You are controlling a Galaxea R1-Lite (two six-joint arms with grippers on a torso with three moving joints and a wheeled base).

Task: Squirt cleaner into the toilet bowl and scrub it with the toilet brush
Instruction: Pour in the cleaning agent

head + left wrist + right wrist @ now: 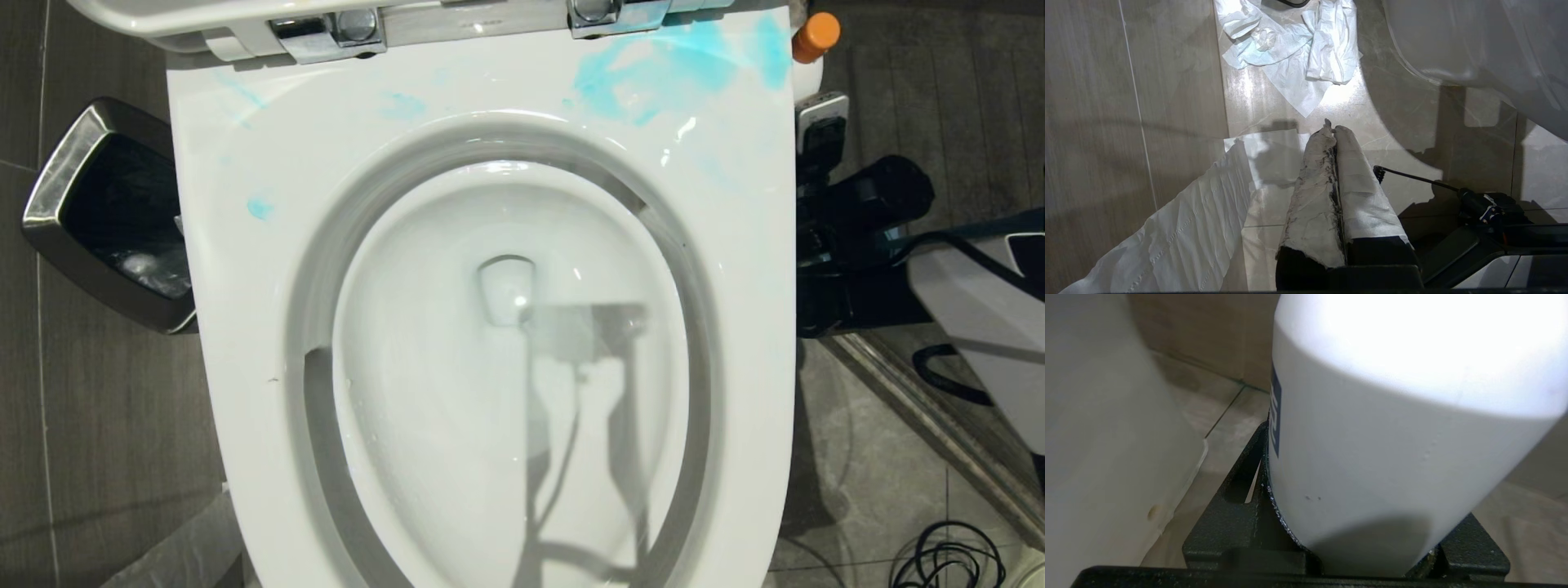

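White cleaner bottle (1396,428) pinched in right jaws beside toilet (245,245), left jaws pressed together over floor tissue (1290,45).

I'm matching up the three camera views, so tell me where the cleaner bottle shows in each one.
Head view: cleaner bottle, orange cap, top right corner, beside the toilet.
Left wrist view: not in it.
Right wrist view: its white body fills the middle, held in the right gripper.
Shared landmark: the toilet, top right in the left wrist view, probably the white wall in the right.
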